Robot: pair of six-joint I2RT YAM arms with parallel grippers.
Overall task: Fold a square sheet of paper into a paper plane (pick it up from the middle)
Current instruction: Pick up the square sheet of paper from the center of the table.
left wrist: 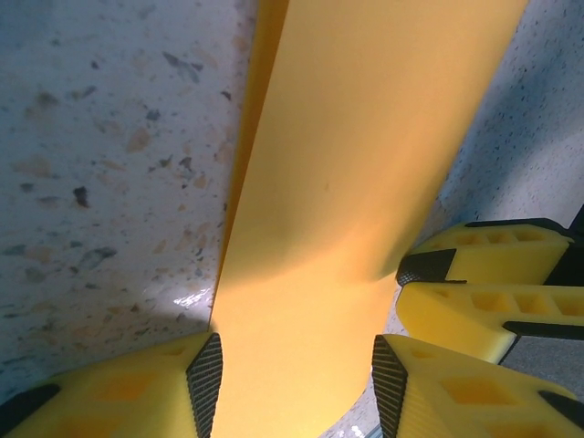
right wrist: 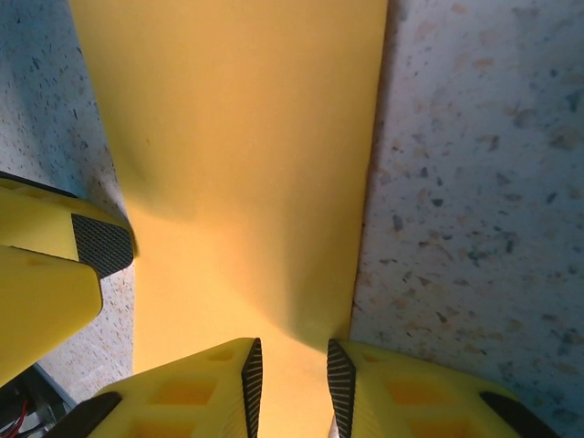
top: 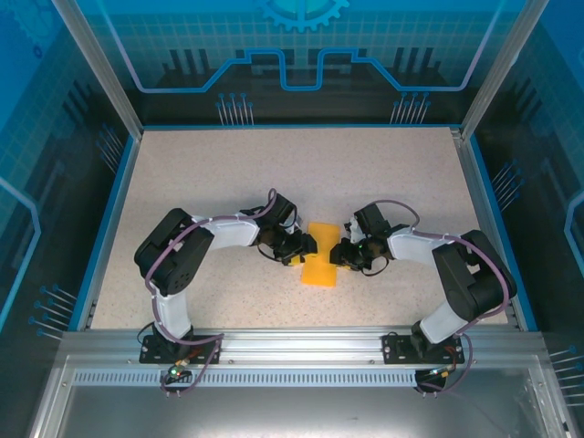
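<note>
Top external view gives you the square sheet of paper (top: 319, 255) as a narrow strip, flat at the middle of the table (top: 228, 173), with the left gripper (top: 306, 248) and right gripper (top: 339, 255) at its long edges. The wrist views add a doubled edge and show both jaws apart, straddling the paper. One fold looks done; nose and wings remain.

Tabletop (top: 365, 173): beige, dark-speckled, flat, centre of cell; the same speckled surface fills the wrist views' margins. Blue edging (top: 108, 219): borders it at 9, 12 and 3 o'clock. Aluminium rail (top: 301, 345): slotted, spans 6 o'clock. Enclosure panel (top: 301, 46): translucent blue, circuit-and-gear print, 12 o'clock. Aluminium uprights (top: 96, 64): 11 and 1 o'clock
</note>
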